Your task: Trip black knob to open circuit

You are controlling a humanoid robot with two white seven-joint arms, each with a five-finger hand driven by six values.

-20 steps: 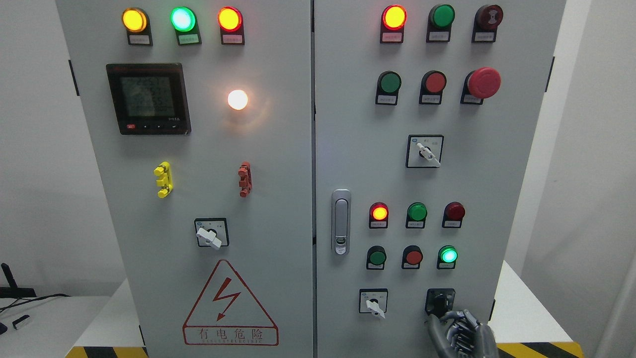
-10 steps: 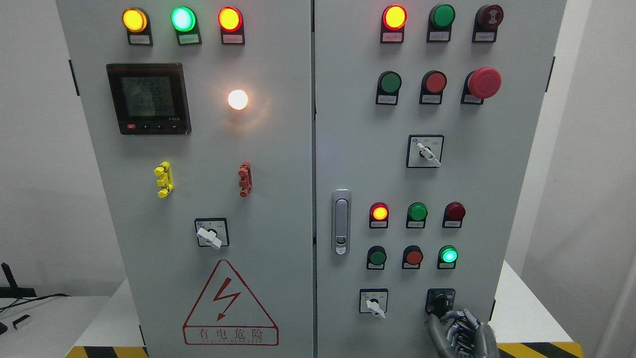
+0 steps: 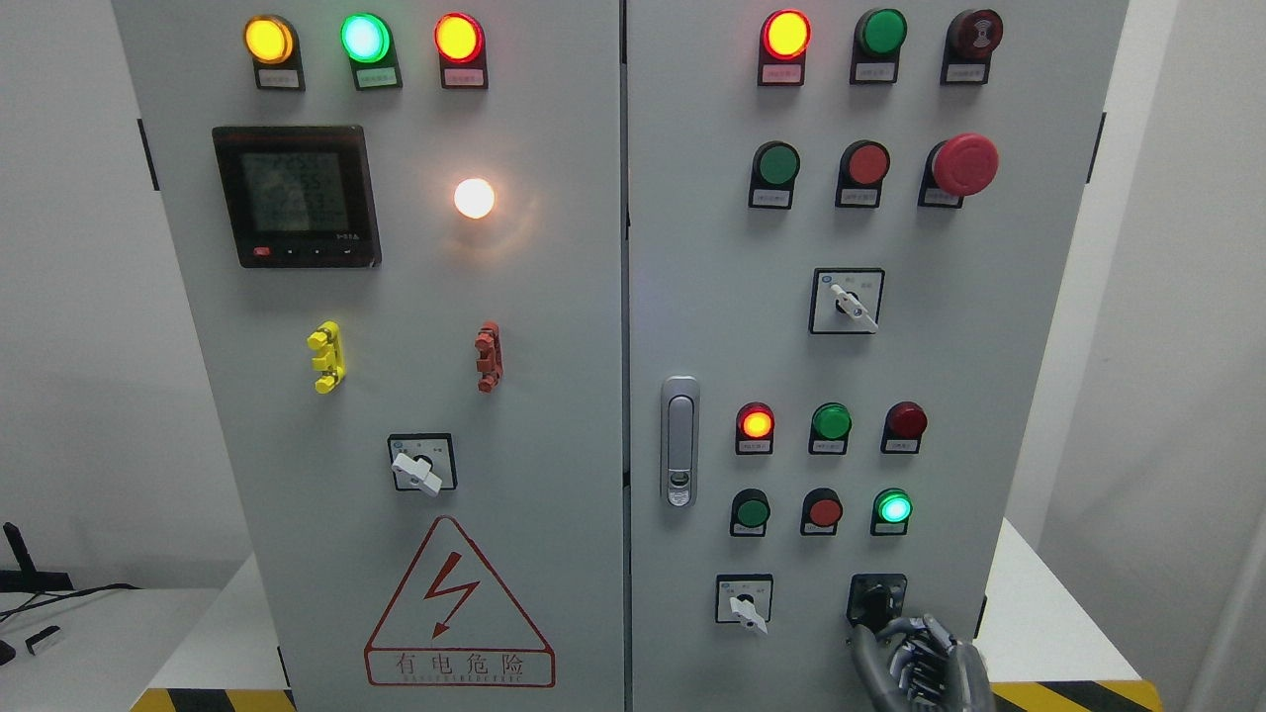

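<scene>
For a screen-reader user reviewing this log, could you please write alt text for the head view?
The robot's right hand reaches up from the bottom edge to the black knob at the lower right of a grey two-door electrical cabinet, fingers curled just below it. Lit and unlit indicator lamps, pushbuttons, a red emergency stop button and white selector switches cover the doors.

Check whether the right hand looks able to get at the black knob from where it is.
Probably yes. The right hand sits just below the black knob at the door's lower right, fingertips at the knob's lower edge, with nothing between them. Whether it actually grips the knob is unclear.
</scene>
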